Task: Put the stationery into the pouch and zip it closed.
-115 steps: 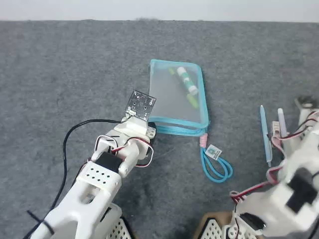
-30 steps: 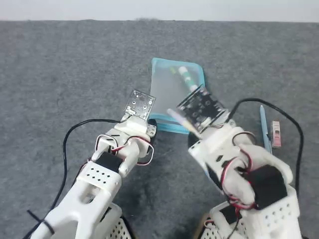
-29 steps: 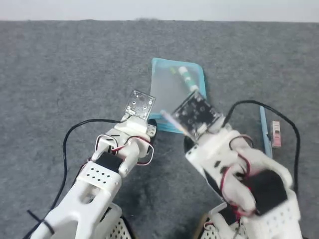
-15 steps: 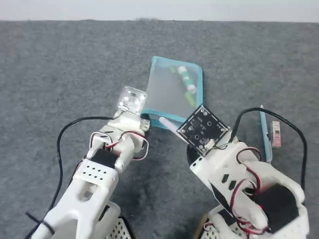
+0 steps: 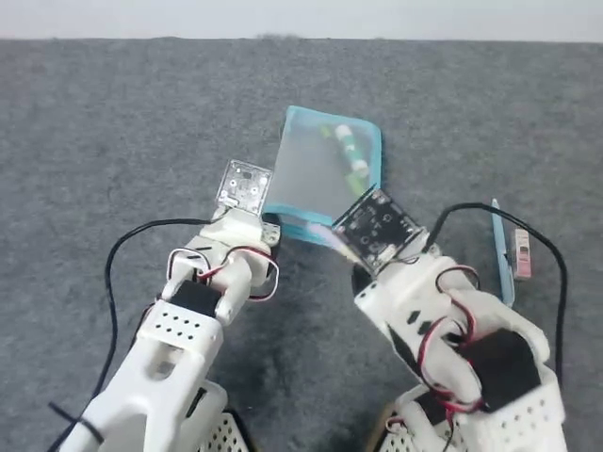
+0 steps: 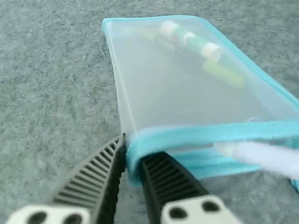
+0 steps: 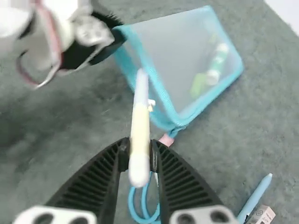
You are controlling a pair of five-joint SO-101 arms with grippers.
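We see a translucent pouch (image 5: 325, 169) with a light blue border lying flat on the grey surface (image 5: 113, 122). The left pincer (image 6: 133, 163) is closed on the near corner of the pouch, its two black ribbed fingers (image 6: 100, 175) clamping the blue zip edge. The right pincer (image 7: 139, 149) grips a white pen (image 7: 139, 116) near one end, and the pen points towards the pouch. The pen's far end reaches the zip edge of the pouch. We cannot tell whether it has passed inside.

A green and white marker (image 5: 350, 155) lies inside the pouch, along the side farthest from the left pincer. A pink zip pull (image 7: 164, 139) sits at the corner of the pouch nearest the right pincer. A looped blue cord (image 7: 140, 205) lies on the surface just beside that corner.

A light blue pen (image 5: 500, 250) rests on the surface well apart from the pouch, on the right arm's side. A small pink and white item (image 5: 520, 252) lies just beside this pen, on its side away from the pouch.
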